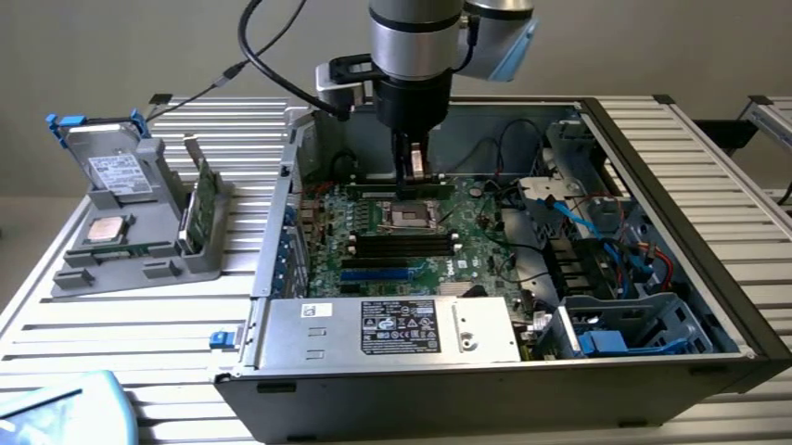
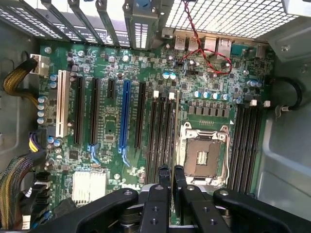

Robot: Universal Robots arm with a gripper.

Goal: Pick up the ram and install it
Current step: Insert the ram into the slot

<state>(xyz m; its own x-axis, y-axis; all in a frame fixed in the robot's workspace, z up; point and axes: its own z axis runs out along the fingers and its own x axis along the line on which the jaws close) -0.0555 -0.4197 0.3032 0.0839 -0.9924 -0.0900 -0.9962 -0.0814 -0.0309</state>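
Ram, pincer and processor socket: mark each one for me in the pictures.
pincer (image 2: pixel 171 175), wrist view, midway between its fingertips.
ram (image 1: pixel 369 191), exterior view, on the green stick's stretch toward the exterior view's left of the pincer.
processor socket (image 2: pixel 204 156), wrist view, on its middle.

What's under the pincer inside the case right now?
The ram, gripped on edge by the pincer, over the memory slots beside the empty processor socket. The slot directly beneath is covered by the stick.

You're looking at robotics lab setup: slatted aluminium worktop (image 1: pixel 136 320), open PC case (image 1: pixel 495 408) with bare motherboard (image 1: pixel 483 232) below gripper (image 1: pixel 417 178), grey parts fixture (image 1: pixel 124 199) off to its side, plain wall (image 1: pixel 124 46) behind.
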